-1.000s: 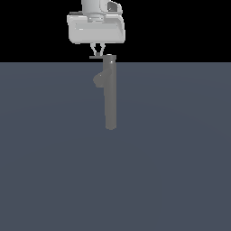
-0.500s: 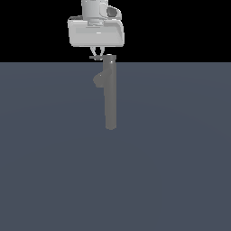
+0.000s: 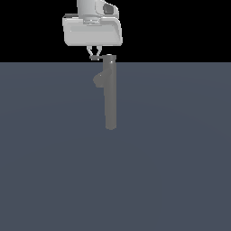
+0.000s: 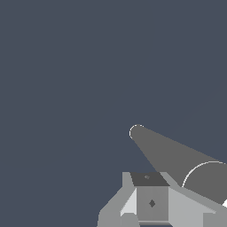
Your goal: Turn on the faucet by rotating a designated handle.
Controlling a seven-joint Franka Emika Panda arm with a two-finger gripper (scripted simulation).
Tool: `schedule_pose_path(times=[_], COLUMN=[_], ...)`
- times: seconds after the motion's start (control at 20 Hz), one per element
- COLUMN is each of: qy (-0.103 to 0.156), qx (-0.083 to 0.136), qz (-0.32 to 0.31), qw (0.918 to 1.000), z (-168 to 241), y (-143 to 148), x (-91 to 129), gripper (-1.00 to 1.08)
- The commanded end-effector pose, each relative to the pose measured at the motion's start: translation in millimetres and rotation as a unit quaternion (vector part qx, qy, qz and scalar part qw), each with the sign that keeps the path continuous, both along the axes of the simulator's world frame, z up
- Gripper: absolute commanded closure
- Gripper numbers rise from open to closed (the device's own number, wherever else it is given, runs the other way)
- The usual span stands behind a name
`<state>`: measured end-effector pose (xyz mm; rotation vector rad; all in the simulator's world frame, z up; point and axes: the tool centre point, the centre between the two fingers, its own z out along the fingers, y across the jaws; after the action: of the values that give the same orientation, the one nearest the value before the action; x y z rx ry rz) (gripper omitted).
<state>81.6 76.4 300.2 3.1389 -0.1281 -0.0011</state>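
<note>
1 surface: the floor [image 3: 180,180] is a flat, matte slate-blue plane with no texture, running up to a black backdrop; whether it is a table cannot be told.
End effector body: a boxy, smooth light-grey housing hangs at the far edge of the floor, with the end effector [image 3: 94,54] tips just below it.
Faucet: the faucet [image 3: 110,97] is a tall, slim, matte grey cylinder near the middle of the far edge; in the wrist view it shows as a tapering column [image 4: 173,153] with a rounded end.
Spout: a short rounded bulge [image 3: 98,80] on the column's side toward the exterior view's left.
Handle: the handle [image 3: 96,57] is a thin, flat, dark lever jutting from the column's cap toward the exterior view's left.
End effector state: 2 fingers [image 3: 90,51] angle together at the lever and seem pinched on it, but the contact is too small to confirm; I cannot tell.
Risk: judged from here, so thin a lever could slip out sideways if the arc of rotation drifts off the column's axis.
Second risk: the bulky housing sits near the cap and could strike it while turning.
</note>
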Motion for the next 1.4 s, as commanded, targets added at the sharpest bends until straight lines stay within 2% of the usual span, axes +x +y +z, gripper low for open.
schedule_pose_path(times=[0.0,0.2,0.3,1.15,1.2,1.25,1.35], qy=[0.000,0.000,-0.005,-0.001,-0.001,-0.008,-0.007], qx=[0.000,0.000,0.000,0.000,0.000,0.000,0.000], qz=[0.000,0.000,-0.004,0.000,0.000,-0.003,-0.003], qw=[1.0000,1.0000,1.0000,1.0000,1.0000,1.0000,1.0000], z=[0,0,0,0,0,-1,-1], y=[3,7,1,-12,-12,-14,-21], x=[-7,-18,-11,-60,-60,-50,-55], gripper=[1.08,1.08,1.08,1.08,1.08,1.08,1.08])
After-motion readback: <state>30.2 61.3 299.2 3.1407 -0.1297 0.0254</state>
